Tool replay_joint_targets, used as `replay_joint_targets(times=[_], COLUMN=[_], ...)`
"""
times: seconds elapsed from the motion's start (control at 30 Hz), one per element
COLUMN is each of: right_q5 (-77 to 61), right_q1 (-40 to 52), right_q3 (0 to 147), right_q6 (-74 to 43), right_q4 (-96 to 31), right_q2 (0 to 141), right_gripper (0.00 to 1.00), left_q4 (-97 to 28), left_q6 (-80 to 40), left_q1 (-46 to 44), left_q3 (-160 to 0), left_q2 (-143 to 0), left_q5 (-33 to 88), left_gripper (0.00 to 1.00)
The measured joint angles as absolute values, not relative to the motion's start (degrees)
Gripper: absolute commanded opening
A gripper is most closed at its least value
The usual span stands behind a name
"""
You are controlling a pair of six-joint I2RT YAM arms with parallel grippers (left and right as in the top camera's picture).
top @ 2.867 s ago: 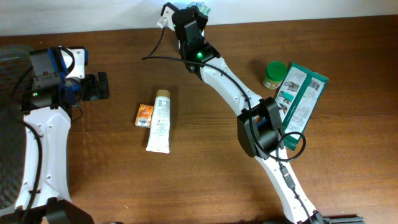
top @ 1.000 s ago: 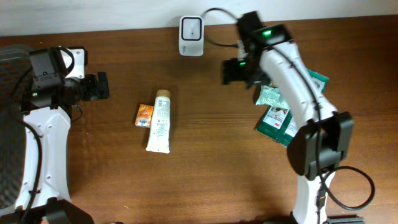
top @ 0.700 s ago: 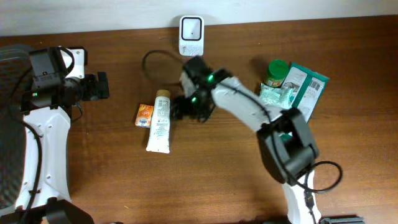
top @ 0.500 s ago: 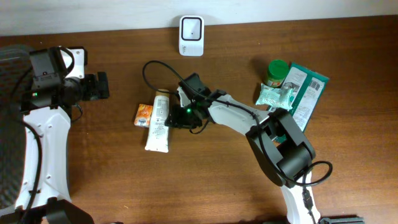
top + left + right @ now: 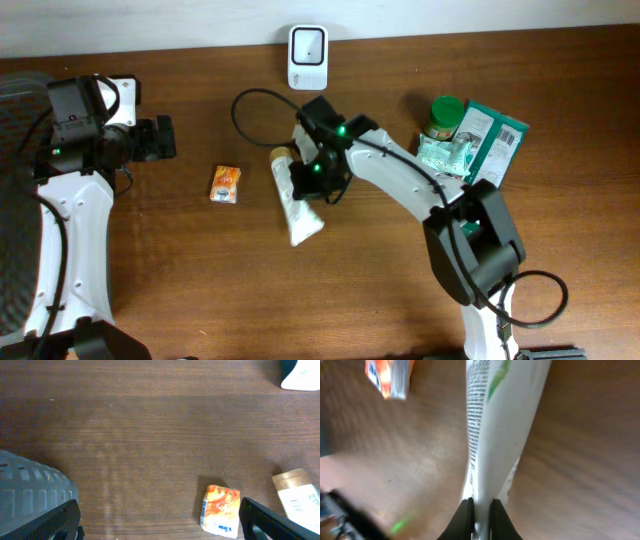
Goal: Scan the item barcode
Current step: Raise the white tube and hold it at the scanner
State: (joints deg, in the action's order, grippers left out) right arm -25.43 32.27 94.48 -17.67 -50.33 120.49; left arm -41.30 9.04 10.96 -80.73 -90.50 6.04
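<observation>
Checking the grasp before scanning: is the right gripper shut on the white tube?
Shut on the white tube: the right gripper presses it between its fingers.

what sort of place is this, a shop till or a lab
Probably a lab bench staged as a mock checkout: a white barcode scanner at the back of a wooden table, with packaged goods like a white tube and a green-lidded jar.

Right arm extended forward-left, jaws pinched shut; left arm held forward, jaws wide.
</observation>
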Motion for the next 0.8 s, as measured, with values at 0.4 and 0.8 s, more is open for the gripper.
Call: replay_joint_targets(times=[0.4,0.8], right_q5=[-18.02,-41.95], right_q1=[35.57,29.67], right_q3=[99.31,99.22], right_q6=[-11.51,-0.43], right_q4=[-55.29,-55.37], right_q2=[129.51,122.65], right_gripper=[0.28,0.04], left_q4=[-41.34,-41.34], left_q6=[9.04,9.04], left_q1=[10.96,10.96], left_q3=[-80.73,-80.73], left_q2=[-90.50,-90.50], left_q5=[6.04,6.04], left_gripper=[0.99,0.99])
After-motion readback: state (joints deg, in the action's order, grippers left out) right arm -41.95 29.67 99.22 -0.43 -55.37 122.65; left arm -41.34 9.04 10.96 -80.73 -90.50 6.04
